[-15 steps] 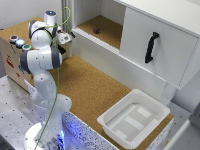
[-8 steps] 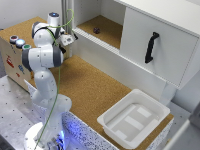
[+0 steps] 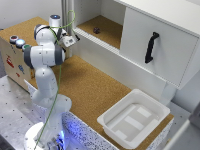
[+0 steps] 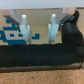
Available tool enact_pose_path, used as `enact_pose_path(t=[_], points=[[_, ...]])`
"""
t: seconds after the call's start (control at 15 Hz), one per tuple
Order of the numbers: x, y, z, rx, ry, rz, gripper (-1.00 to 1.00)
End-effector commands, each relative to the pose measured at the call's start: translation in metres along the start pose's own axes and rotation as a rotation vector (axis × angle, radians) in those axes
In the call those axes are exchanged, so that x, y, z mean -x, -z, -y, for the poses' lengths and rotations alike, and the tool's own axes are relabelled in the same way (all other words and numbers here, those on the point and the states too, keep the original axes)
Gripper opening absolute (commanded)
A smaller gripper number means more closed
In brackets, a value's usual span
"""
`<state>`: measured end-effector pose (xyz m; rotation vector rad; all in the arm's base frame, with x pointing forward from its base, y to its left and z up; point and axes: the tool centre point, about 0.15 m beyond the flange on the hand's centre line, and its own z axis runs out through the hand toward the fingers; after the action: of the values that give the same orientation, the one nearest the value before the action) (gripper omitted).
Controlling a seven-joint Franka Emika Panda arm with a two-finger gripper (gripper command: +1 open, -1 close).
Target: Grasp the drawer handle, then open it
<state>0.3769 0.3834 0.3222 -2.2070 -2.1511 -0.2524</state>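
The door handle (image 3: 151, 47), a slim black upright bar at about 2 o'clock in the exterior view, looks rigid and smooth; grip mid-bar. It sits on the cabinet's sliding door. The gripper (image 4: 38, 21), well apart at 10 o'clock, shows fingers (image 4: 23, 22) spread, empty.

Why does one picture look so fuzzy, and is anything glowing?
The wrist view is blurry all over: the gripper fingers look soft and a big dark band fills the lower half. The exterior view is a little soft, but the black door handle stands out clearly, and blue light glows near the robot's base.
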Motion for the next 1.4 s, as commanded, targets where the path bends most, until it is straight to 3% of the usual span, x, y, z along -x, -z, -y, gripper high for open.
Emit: enact_pose_path(t=[0.0, 0.4, 1.33], points=[[0.013, -0.001, -0.009, 0.018, 0.008, 0.057, -1.0], [0.043, 0.012, -0.003, -0.004, -0.021, 0.066, -1.0], [0.134, 0.011, -0.035, 0.048, -0.078, 0.094, -1.0]])
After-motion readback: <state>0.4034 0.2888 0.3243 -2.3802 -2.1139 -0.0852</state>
